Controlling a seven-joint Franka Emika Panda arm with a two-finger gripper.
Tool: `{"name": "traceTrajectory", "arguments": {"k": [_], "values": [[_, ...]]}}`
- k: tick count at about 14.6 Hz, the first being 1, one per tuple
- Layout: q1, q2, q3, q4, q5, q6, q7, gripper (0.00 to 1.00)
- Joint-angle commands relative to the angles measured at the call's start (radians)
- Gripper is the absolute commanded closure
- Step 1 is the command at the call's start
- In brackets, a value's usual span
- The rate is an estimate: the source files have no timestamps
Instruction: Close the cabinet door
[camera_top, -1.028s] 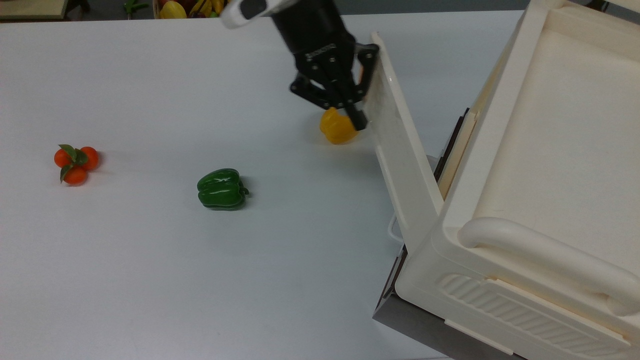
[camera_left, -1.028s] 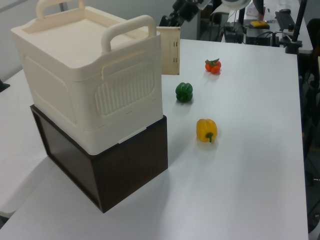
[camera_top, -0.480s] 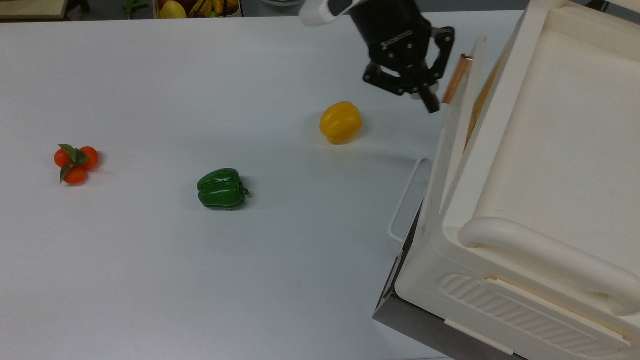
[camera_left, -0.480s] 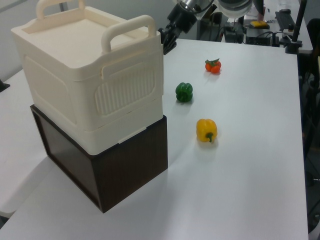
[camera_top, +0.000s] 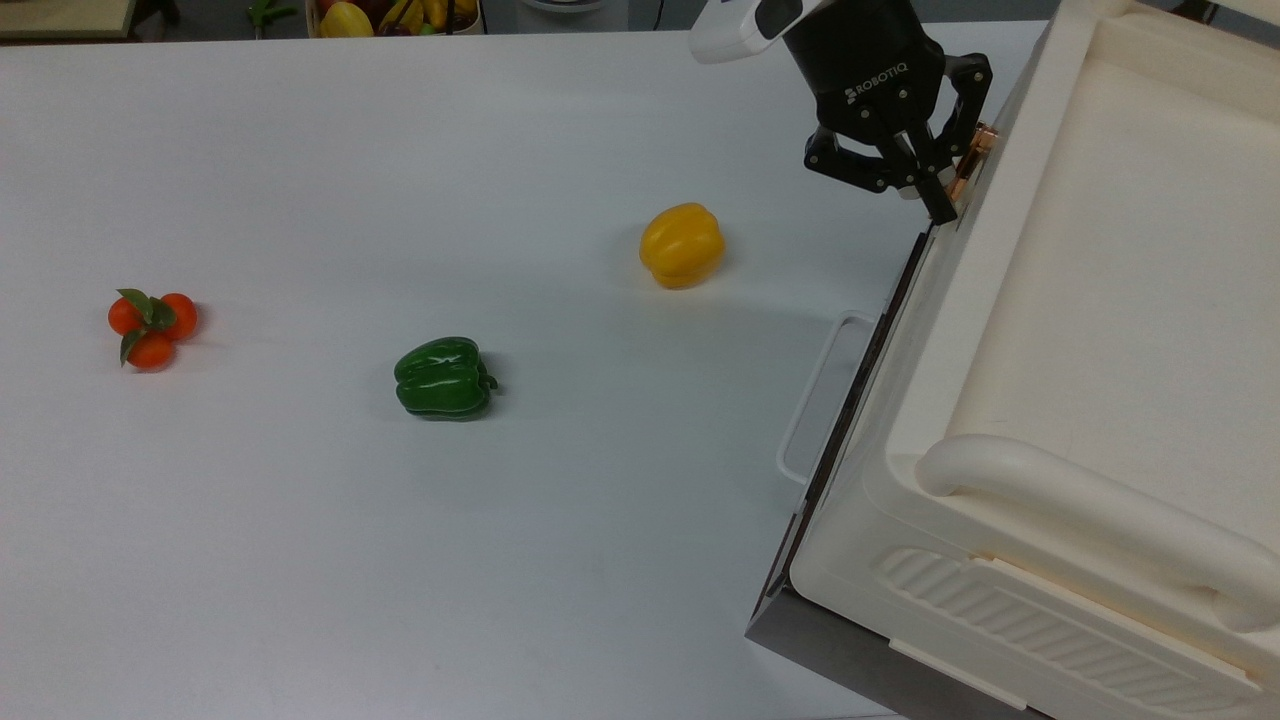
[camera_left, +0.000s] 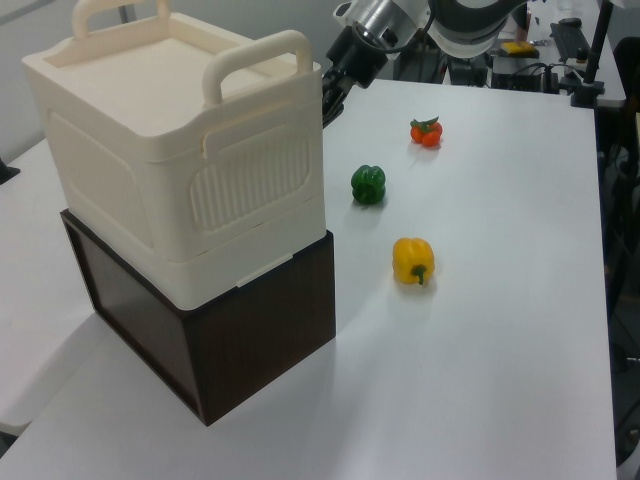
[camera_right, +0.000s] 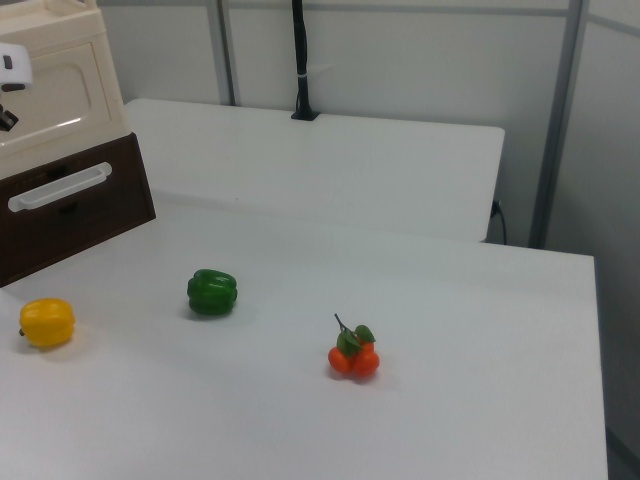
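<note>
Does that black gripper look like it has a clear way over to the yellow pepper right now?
Probably yes. The gripper is by the cabinet door handle, and only bare white table lies between it and the yellow pepper. The green pepper sits farther off, out of the path.

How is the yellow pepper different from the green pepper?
The yellow pepper is bright yellow; the green pepper is dark, shiny green. In the top view, the yellow pepper lies nearer the cabinet and the gripper; the green pepper lies nearer the tomatoes. Both are bell peppers lying on the white table, touching nothing else.
</note>
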Motion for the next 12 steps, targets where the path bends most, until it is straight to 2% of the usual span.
{"name": "traceTrajectory", "arguments": {"k": [1,6,8,9,11,12], "values": [[0.002,-0.007,0.002,-0.016,-0.016,0.027,0.023,1.00],[-0.038,-0.049,-0.004,-0.033,-0.018,-0.052,0.018,1.00],[-0.061,-0.085,-0.026,-0.045,-0.067,-0.156,0.020,1.00],[-0.061,-0.099,-0.050,-0.047,-0.099,-0.221,0.027,0.94],[-0.060,-0.124,-0.098,-0.047,-0.177,-0.337,0.056,0.77],[-0.056,-0.139,-0.124,-0.047,-0.220,-0.393,0.059,0.54]]}}
